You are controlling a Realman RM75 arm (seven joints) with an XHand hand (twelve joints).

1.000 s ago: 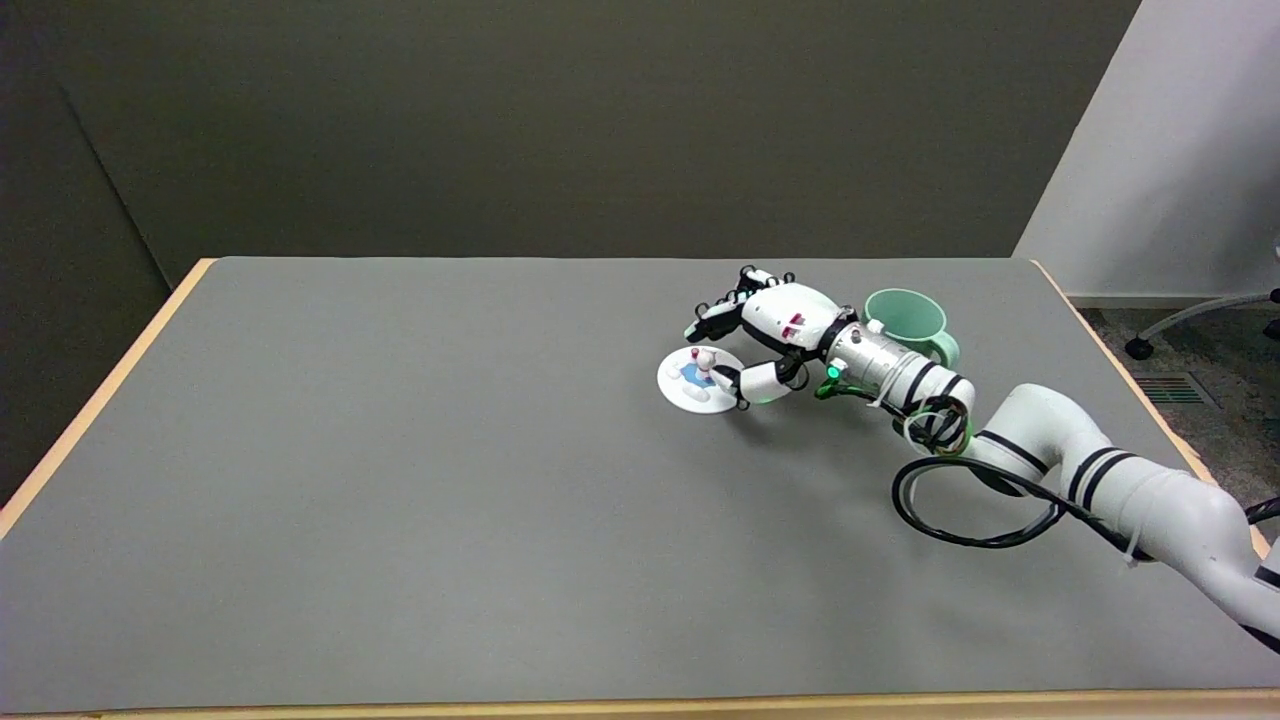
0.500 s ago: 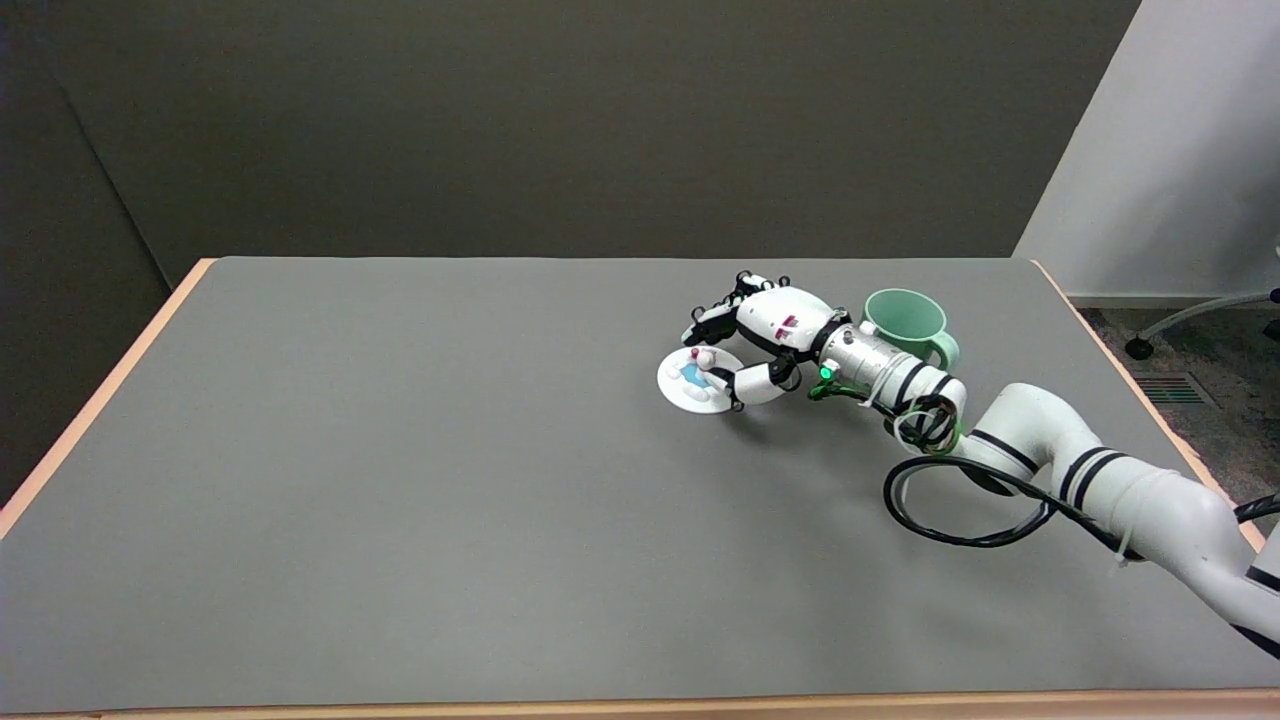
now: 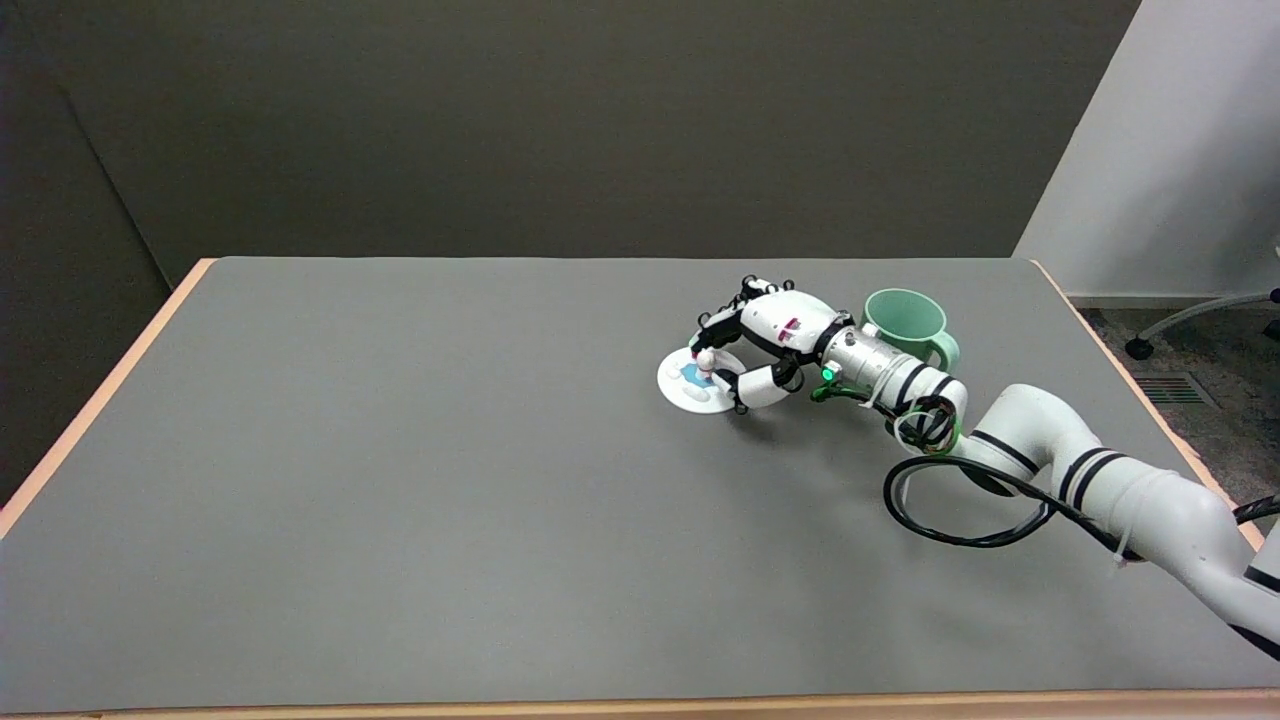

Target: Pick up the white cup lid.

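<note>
The white cup lid (image 3: 686, 389) lies flat on the grey table (image 3: 400, 480), right of the middle. It has a blue patch and a small white-and-red knob (image 3: 705, 360) on top. My right hand (image 3: 762, 345) reaches in from the right and hangs over the lid's right side. Its upper fingers (image 3: 712, 328) curl down onto the knob and the thumb (image 3: 745, 383) presses in from the near side, so the knob is pinched between them. The lid's right edge is hidden under the hand.
A mint green mug (image 3: 908, 322) stands upright just behind my right wrist, almost touching the forearm. A black cable loop (image 3: 960, 500) hangs off the arm onto the table. The table's right edge (image 3: 1120, 360) is close to the mug.
The upper fingers have curled a little further down onto the lid's knob, and the hand has crept slightly left. The lid has stayed in place on the table.
</note>
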